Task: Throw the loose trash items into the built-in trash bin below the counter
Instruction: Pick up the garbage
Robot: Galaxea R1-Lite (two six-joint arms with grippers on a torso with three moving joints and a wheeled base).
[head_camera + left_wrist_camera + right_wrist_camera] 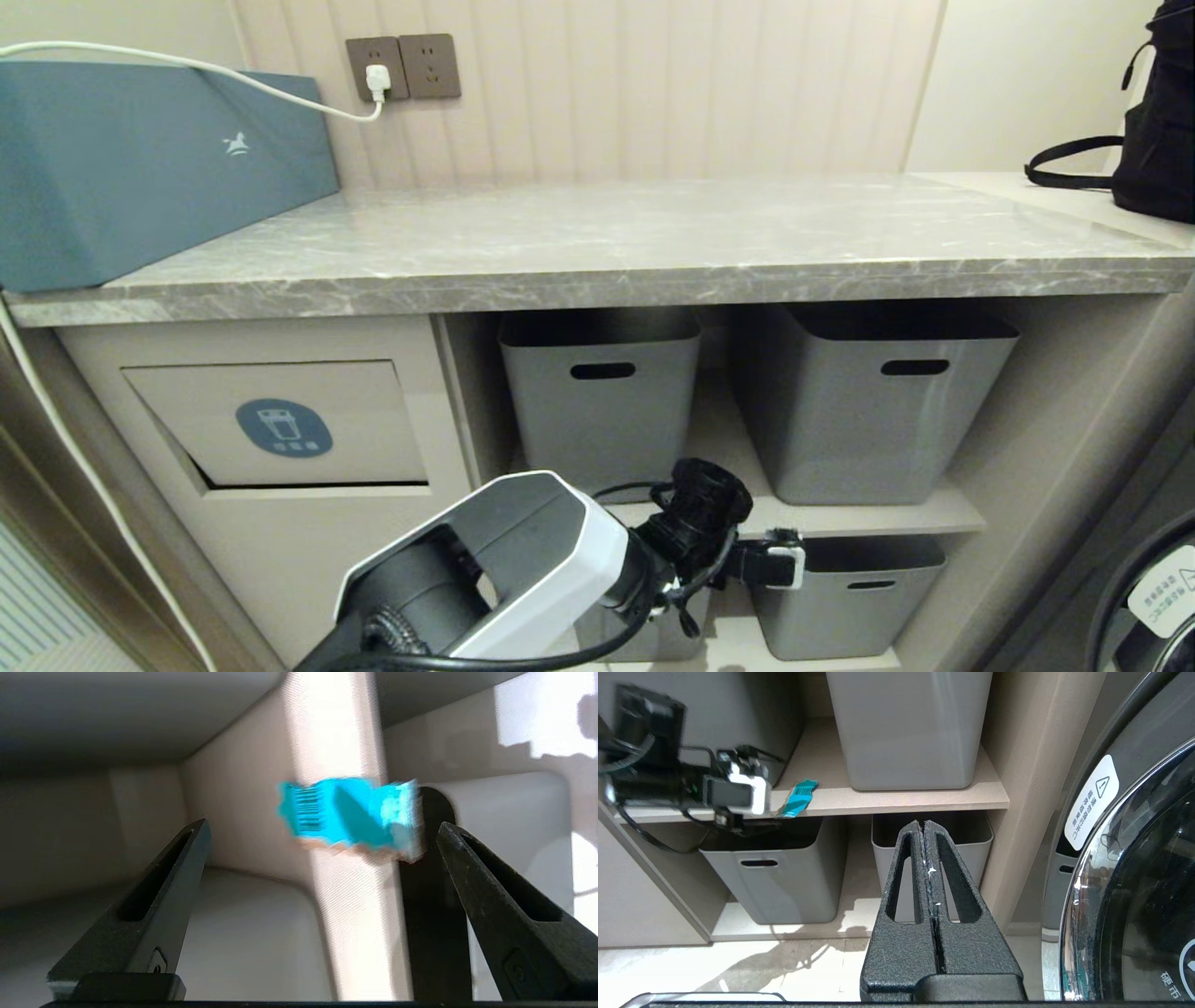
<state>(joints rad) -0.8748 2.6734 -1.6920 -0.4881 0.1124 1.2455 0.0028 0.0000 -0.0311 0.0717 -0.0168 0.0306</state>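
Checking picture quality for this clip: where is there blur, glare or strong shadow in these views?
Left wrist view: the teal barcoded wrapper is smeared at its edges, with bright sunlit patches on the floor and bottom shelf beyond. Right wrist view: mostly sharp, the wrapper readable on the shelf; hard shadows on the sunlit floor, reflections on the washer door. Head view: evenly lit, soft sheen on the counter.

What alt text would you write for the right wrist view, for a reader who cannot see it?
A teal barcoded wrapper lies on the front edge of a beige shelf, beside the open left tool. The shut right tool points at grey baskets.
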